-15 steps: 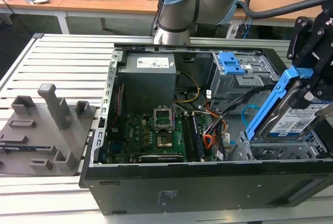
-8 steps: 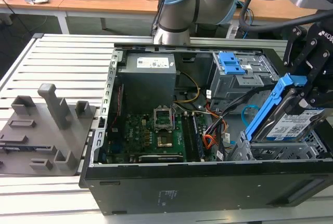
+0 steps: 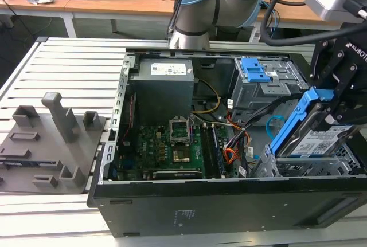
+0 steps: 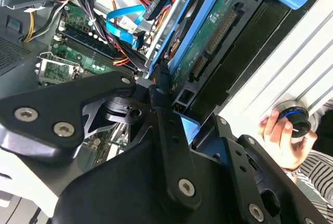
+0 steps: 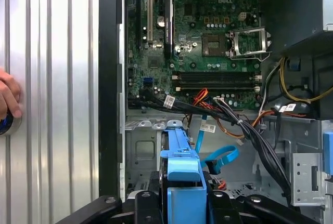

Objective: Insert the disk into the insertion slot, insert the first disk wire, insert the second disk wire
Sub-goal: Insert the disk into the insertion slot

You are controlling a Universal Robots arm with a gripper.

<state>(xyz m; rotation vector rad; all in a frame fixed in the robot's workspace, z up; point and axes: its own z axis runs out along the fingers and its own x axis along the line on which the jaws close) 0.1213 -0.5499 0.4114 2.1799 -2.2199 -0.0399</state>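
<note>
Pincer: the black robot gripper (image 3: 330, 115) is clamped shut on the raised end of the disk, with its jaws bearing on the blue frame.
Disk: a flat rectangular grey-metal hard drive with a white label, framed by a bright blue plastic carrier (image 3: 314, 141). It is held off the case floor and tilted steeply. Its low end is at the rim of the slot, and I cannot tell whether the two touch.
Slot: a low silver-grey perforated sheet-metal drive cage (image 3: 298, 169), in the near corner of the case on the exterior view's right, directly under the disk.
First wire: a bundle of thin red, orange and black leads (image 3: 231, 156), lying inside the case between the green motherboard (image 3: 166, 144) and the slot, apart from the disk.
Second wire: a thin flat light-blue looping cable (image 3: 275, 125), just beside the disk's low end.
Tall cage: a taller grey metal cage with blue latch tabs (image 3: 261, 83), at the case's far side beyond the disk.
Case: an open black computer tower (image 3: 229, 201), lying on its side on the slatted aluminium tabletop (image 3: 69, 63).
Fixture: a grey moulded tray with upright pegs (image 3: 51, 138), near the tabletop's edge on the exterior view's left, right beside the case.
Hand: a person's hand (image 5: 8, 99) rests on the tabletop outside the case wall, on a round blue-and-black knob (image 4: 294, 120).
</note>
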